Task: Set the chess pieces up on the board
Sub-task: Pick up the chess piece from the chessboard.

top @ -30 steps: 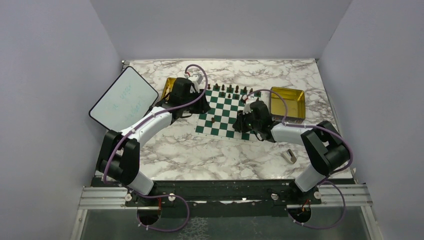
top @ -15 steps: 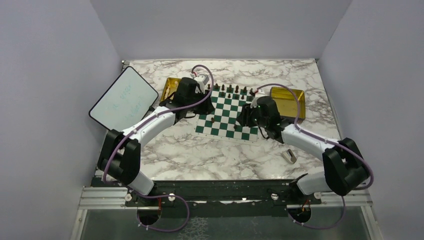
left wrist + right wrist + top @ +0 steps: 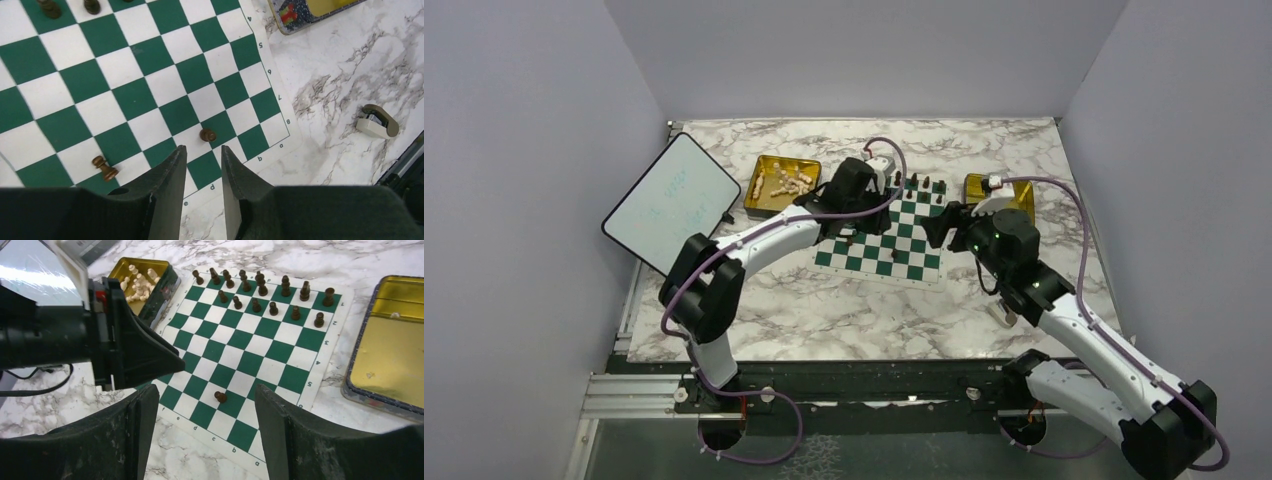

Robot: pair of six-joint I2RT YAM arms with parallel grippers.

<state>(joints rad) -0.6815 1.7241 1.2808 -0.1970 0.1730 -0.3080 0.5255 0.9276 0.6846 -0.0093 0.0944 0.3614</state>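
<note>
Board (image 3: 879, 235): green-and-white mat, flat on the worktop (image 3: 824, 310), centre of the overhead frame.
Dark pieces (image 3: 260, 282): a full row along the board's far edge, at the top of the right wrist view. In front of it stands a second row, six by my count.
Stray dark pieces: one upright piece (image 3: 207, 134) near the board's lettered edge. One tipped piece (image 3: 105, 168) lies on its side, lower left of the left wrist view.
Cream pieces (image 3: 784, 180): all that I see are heaped in the left gold tray (image 3: 161, 290), upper left of the board. None stand on a square.
Right gold tray (image 3: 385, 360): right of the board. I make out no pieces in it.
Left end effector (image 3: 202, 150): released, fingers only narrowly apart, nothing between them. It hovers above the middle of the board, near the upright stray.
Right end effector (image 3: 205, 390): released wide, empty, by the right edge of the board.
Progress: I judge the dark side nearly done, with two strays left to seat. The whole cream side is not yet begun, so well under half is finished.
Surface: white-grey marble pattern. It carries a white tablet (image 3: 669, 200) at left and a small grey block (image 3: 377, 121) off the board.
Room: plain pale walls on three sides. A metal rail (image 3: 624, 395) runs along the bottom of the overhead frame.
</note>
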